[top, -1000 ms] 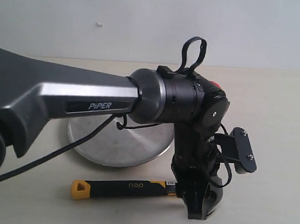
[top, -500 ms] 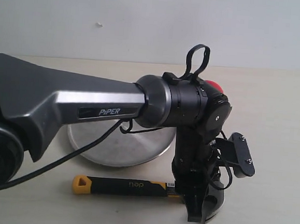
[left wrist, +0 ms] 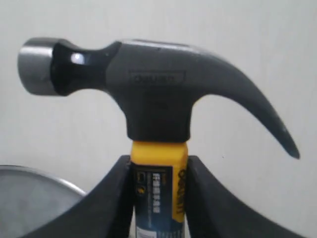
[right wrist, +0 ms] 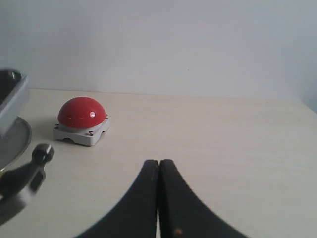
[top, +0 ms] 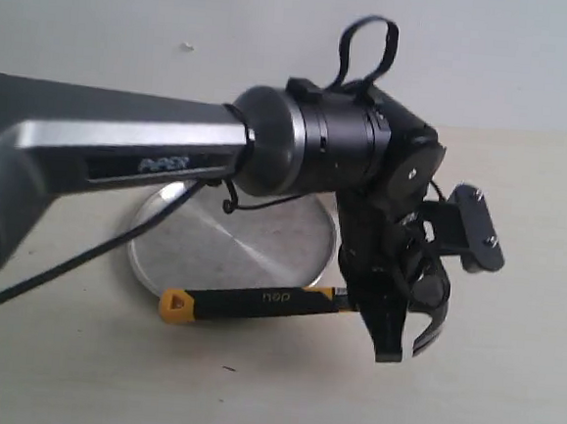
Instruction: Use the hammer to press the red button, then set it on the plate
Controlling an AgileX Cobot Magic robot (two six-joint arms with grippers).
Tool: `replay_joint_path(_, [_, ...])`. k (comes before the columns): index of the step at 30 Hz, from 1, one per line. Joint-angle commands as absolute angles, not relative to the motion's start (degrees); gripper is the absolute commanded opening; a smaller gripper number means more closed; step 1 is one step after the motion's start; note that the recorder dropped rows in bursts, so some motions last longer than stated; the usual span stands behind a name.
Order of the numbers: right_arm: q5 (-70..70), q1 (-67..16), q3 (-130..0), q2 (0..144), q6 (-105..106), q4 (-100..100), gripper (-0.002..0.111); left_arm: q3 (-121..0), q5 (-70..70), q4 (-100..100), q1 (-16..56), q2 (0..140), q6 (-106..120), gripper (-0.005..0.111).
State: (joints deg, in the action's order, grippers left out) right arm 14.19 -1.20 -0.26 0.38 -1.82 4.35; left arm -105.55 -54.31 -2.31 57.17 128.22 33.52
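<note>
The left end effector (top: 385, 318) pinches the hammer (top: 267, 297) on the yellow neck just below the head. In the left wrist view its two black fingers (left wrist: 111, 198) press against either side of that neck, and the dark head (left wrist: 153, 94) stands above them, with the round face to one side and the curved claw to the other.

In the exterior view the handle runs out to the left, close to level, and its yellow end dips a little. It crosses in front of the near rim of the plate (top: 232, 237); I cannot tell whether it touches the rim. The plate lies flat on the tabletop (top: 505, 387), partly behind the left arm (top: 121, 155), which reaches in from the left.

The arm's wrist hides the button in the exterior view. The right wrist view shows the button (right wrist: 81, 113) sitting on its grey base on the tabletop, just beside the plate's edge (right wrist: 12, 141). The hammer head (right wrist: 25, 181) is near it but apart from it.

The right end effector (right wrist: 159, 163) holds nothing. Its fingers are pressed together over bare tabletop, well apart from the button.
</note>
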Motion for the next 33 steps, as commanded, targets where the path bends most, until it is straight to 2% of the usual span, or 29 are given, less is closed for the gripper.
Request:
replay_joint_path(1, [14.1,-0.9,0.0,0.0,-1.6,4.4,0.000,-106.1,-51.1,-2.6,57.2,122.3,31.2,0.000])
replay_joint_path(9, [14.1,-0.9,0.0,0.0,-1.8,4.4,0.000,-106.1,-50.6,-2.4,57.2,112.7,24.1,0.000])
replay_joint_path(12, [14.0,-0.9,0.0,0.0,-1.7,4.5,0.000,-106.1,-46.0,-2.4,57.1,109.7,15.7,0.000])
replay_joint_path(16, [5.6,-0.9,0.0,0.0,-3.0,2.1,0.000,-105.9,-41.8,-2.2,56.5,108.5,10.0,0.000])
replay_joint_path(19, [1.7,-0.9,0.0,0.0,-14.2,-13.8,0.000,-101.7,-33.4,1.1,55.2,107.8,7.0,0.000])
replay_joint_path(27, [11.5,-0.9,0.0,0.0,-18.2,-18.0,0.000,-88.4,-14.0,4.1,54.7,102.0,7.0,0.000])
replay_joint_path(30, [15.0,-1.6,0.0,0.0,-10.0,-23.6,0.000,-84.6,-10.8,5.3,54.5,99.8,7.0,0.000])
replay_joint_path(33, [16.2,-3.8,0.0,0.0,10.3,-43.7,0.000,-80.9,-6.5,6.6,54.1,97.7,7.0,0.000])
